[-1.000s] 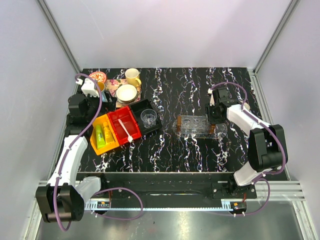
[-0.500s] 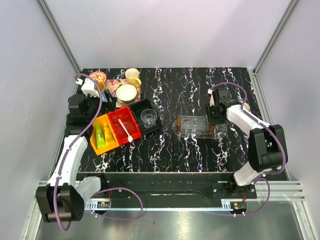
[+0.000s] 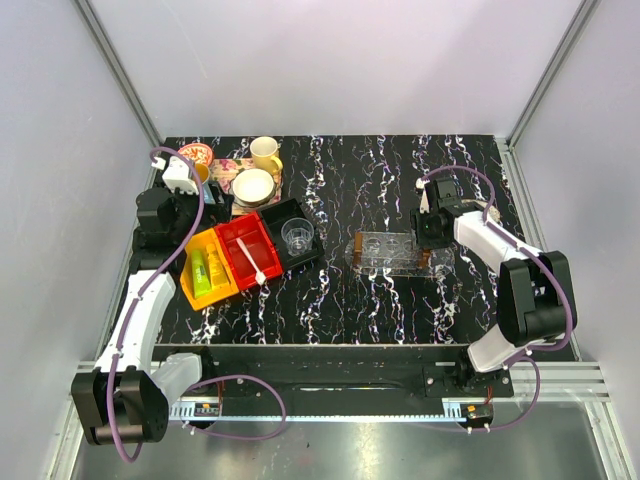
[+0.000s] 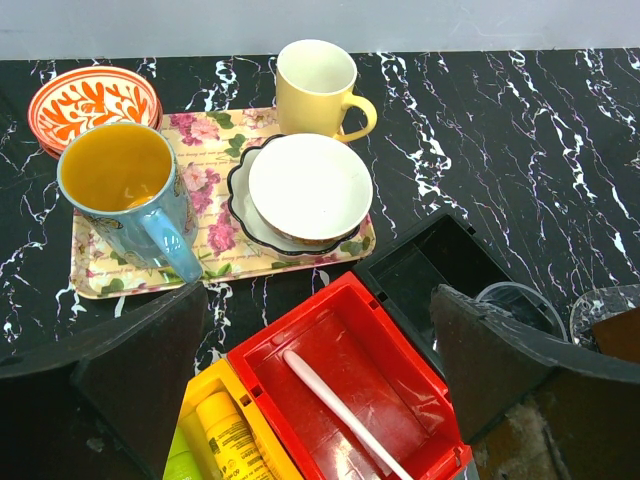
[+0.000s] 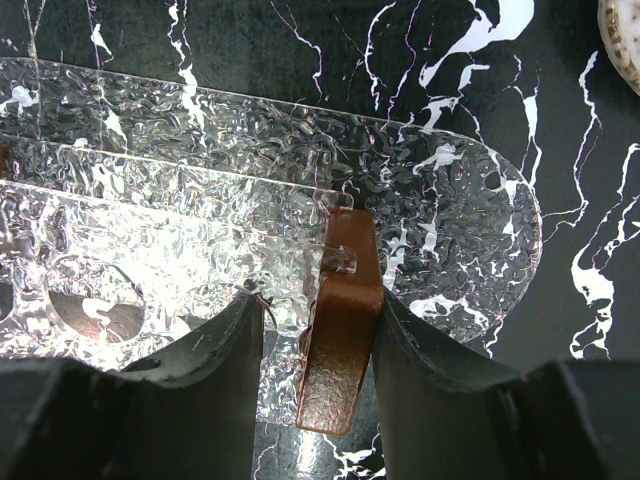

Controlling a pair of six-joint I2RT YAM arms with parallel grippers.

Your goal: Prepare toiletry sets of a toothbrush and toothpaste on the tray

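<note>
Toothbrush (image 4: 340, 410): we see the white stick lying slanted in the red bin (image 4: 390, 350).
Toothpaste (image 3: 207, 270): we see the yellow tube and the green tube side by side in the yellow bin (image 3: 200, 243), right next to the red bin.
Tray (image 5: 480, 200): we see the clear bumpy tray lying flat on the black table (image 3: 340, 180), under the clear rack (image 5: 150, 250).
Left gripper (image 4: 318, 300): its fingers are spread wide apart above the bins, and they hold nothing.
Right gripper (image 5: 318, 315): its fingers sit on both sides of the rack's brown end (image 5: 340, 350). We cannot tell if they squeeze it.
Flower tray (image 4: 215, 200): we see it behind the bins, with a blue mug (image 4: 125, 190) and a white bowl (image 4: 310, 185) on it.
</note>
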